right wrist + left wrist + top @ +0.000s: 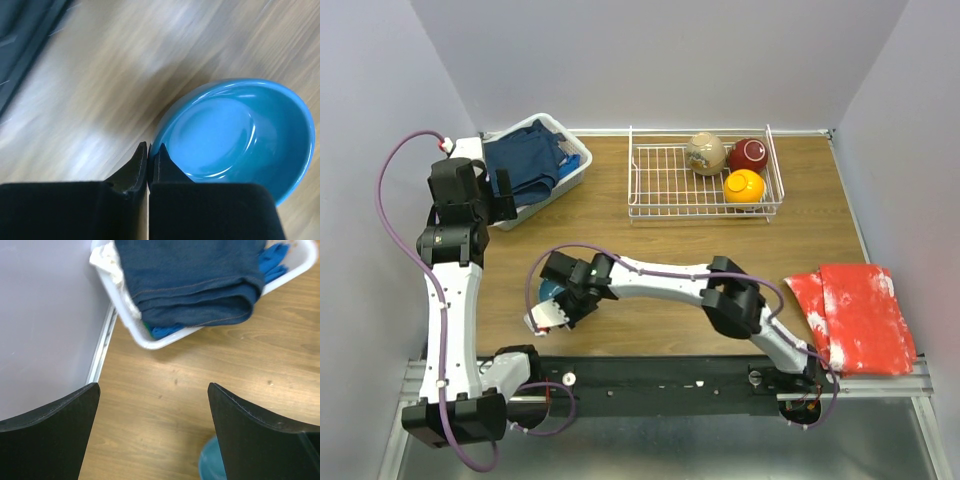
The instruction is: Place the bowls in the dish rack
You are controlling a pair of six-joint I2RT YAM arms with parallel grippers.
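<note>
— What colour is the lone bowl (235,135) showing?
— It's gleaming a glossy turquoise blue, and the table (620,232) under it is showing light brown wood grain.
— And the dish rack (660,190)?
— That's showing as thin white wire. Inside, the mottled bowl (705,153) is looking cream flecked with tan, the maroon bowl (748,155) is shining dark red, and the orange bowl (744,186) is glowing bright.
— The fabrics?
— The denim (190,280) is showing dark blue with tan stitching in the white plastic basket (150,343). The red cloth (855,315) is showing white blotches.
</note>
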